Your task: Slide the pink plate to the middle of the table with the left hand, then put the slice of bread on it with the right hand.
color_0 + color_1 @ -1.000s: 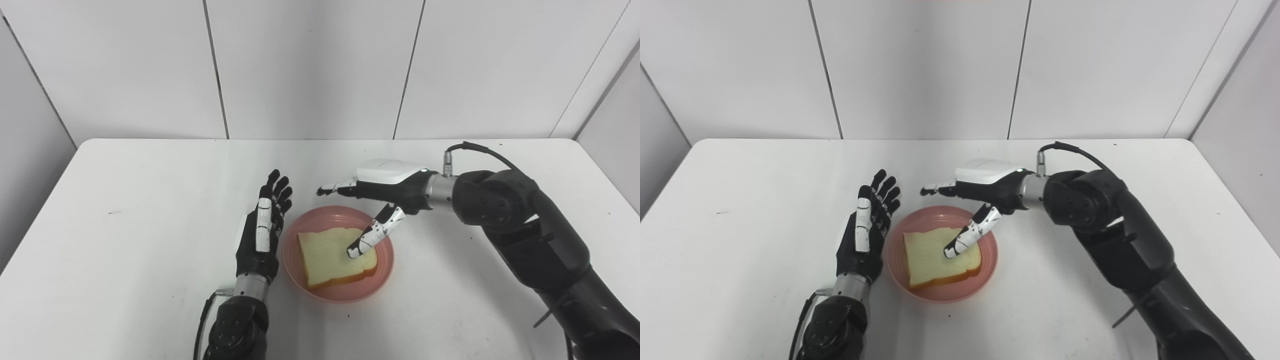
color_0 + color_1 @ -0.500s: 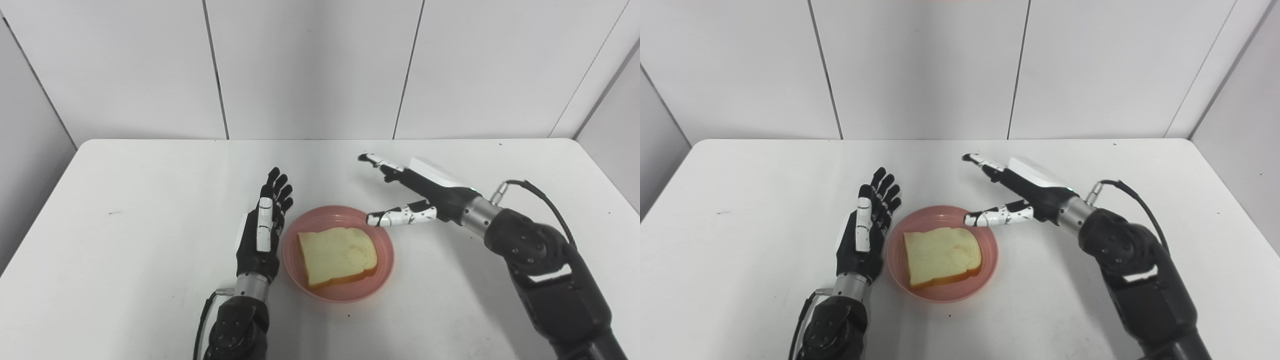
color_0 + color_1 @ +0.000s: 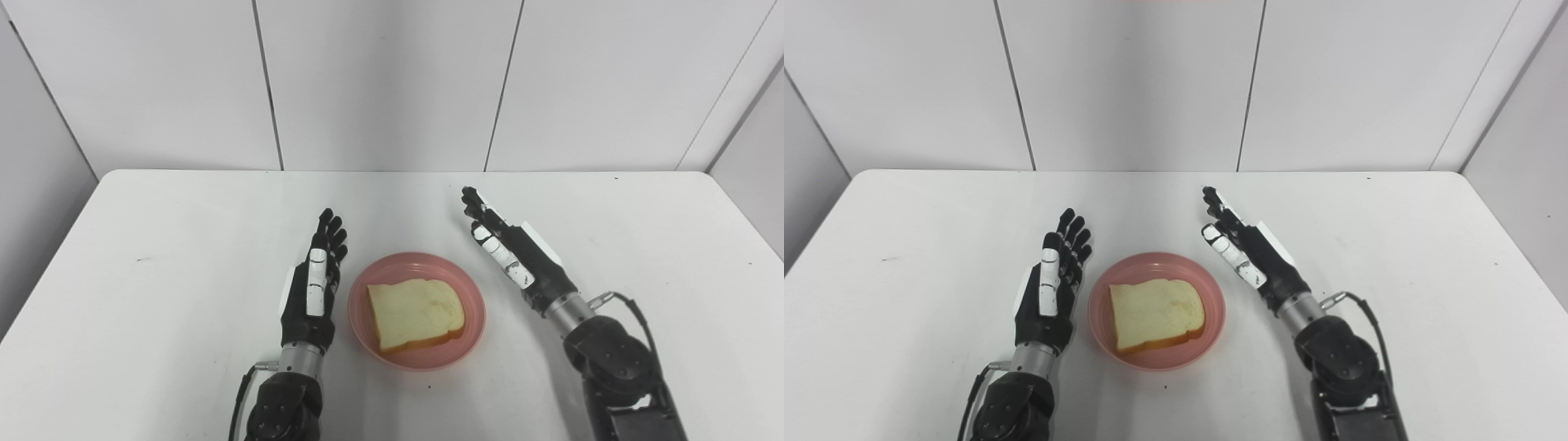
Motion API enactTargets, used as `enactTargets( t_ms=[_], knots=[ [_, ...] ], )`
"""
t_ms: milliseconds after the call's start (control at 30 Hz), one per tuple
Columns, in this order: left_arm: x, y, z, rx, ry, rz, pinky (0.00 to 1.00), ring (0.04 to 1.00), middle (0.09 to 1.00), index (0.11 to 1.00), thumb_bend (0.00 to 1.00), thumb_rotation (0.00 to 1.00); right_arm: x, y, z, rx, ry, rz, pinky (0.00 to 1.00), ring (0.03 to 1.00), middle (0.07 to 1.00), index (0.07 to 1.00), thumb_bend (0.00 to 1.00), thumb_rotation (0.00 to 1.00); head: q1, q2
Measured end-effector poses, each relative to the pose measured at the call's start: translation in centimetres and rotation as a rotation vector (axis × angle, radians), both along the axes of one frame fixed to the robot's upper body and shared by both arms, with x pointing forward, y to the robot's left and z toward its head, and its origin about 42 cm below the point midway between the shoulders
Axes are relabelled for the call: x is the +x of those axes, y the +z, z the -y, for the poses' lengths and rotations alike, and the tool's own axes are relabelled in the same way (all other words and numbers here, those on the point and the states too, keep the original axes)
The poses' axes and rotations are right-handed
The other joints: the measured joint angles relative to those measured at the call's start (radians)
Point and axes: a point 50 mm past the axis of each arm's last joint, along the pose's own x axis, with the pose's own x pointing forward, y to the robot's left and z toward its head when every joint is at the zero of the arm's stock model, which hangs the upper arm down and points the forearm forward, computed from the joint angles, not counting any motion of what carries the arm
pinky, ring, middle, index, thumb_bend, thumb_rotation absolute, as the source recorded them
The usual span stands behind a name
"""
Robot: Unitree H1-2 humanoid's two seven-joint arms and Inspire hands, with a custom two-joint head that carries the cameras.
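At mid-table, the round pink plate (image 3: 417,317) carries the pale square bread slice (image 3: 415,312); black left hand (image 3: 311,288) and right hand (image 3: 514,256) flank it, fingers spread (both empty) – should withdraw without nudging the plate

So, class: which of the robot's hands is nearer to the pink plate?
Left. The left hand stands open just beside the pink plate's left rim, a narrow gap apart. The right hand is open beyond the right rim, angled away with a wider gap.
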Motion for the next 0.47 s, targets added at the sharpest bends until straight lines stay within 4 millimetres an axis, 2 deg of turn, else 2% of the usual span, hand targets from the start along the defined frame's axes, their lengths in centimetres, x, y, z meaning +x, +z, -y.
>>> enactTargets(
  t_ms=[133,467],
  knots=[
    [-0.3,-0.2,0.0,0.017,-0.002,-0.018,1.00,0.995,0.996,0.978,0.69,1.00,-0.2,-0.8,-1.4,0.044,-0.021,0.023,1.00,1.000,1.000,1.000,0.73,1.00,0.003,0.005],
    [-0.4,-0.1,-0.4,0.019,-0.003,-0.019,1.00,1.000,1.000,0.988,0.68,1.00,-0.7,-2.6,-2.5,0.148,-0.133,0.071,1.00,1.000,1.000,1.000,0.69,1.00,0.000,0.009]
  ],
)
